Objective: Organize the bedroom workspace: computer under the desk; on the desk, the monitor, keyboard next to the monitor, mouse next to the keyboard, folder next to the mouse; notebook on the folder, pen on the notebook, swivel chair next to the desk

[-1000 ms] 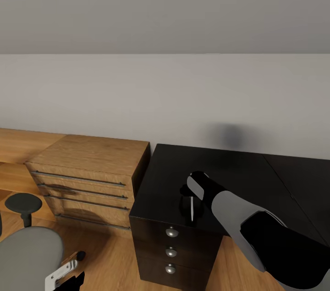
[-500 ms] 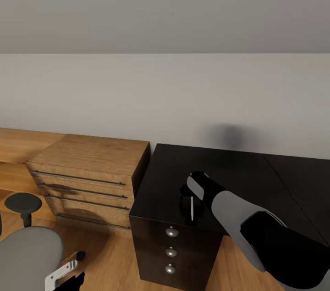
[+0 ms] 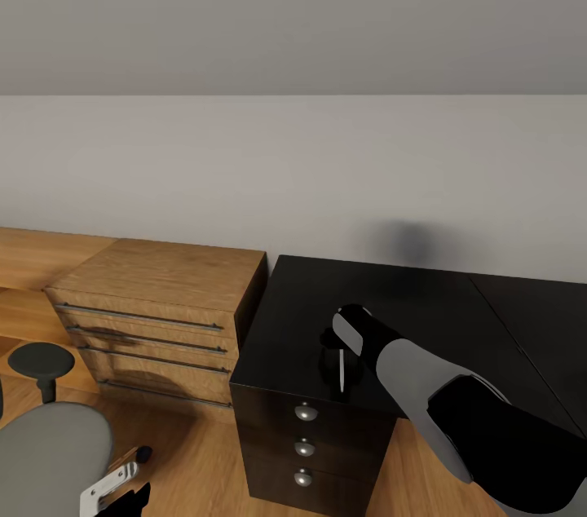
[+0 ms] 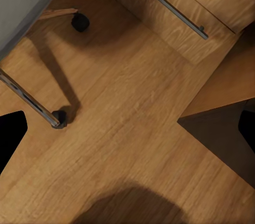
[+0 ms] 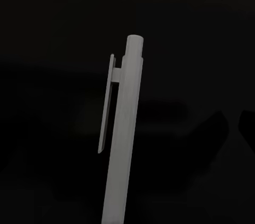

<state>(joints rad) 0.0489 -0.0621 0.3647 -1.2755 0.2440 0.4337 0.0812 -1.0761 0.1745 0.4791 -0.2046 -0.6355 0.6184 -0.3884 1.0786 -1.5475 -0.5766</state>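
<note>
The right end effector (image 3: 341, 362) is open over the pen (image 3: 342, 371) lying on the black worktop's (image 3: 424, 313) near left corner, apparently about to grasp it.

Glossy black right arm (image 3: 489, 427) with grey forearm shell, white wrist band.
</note>
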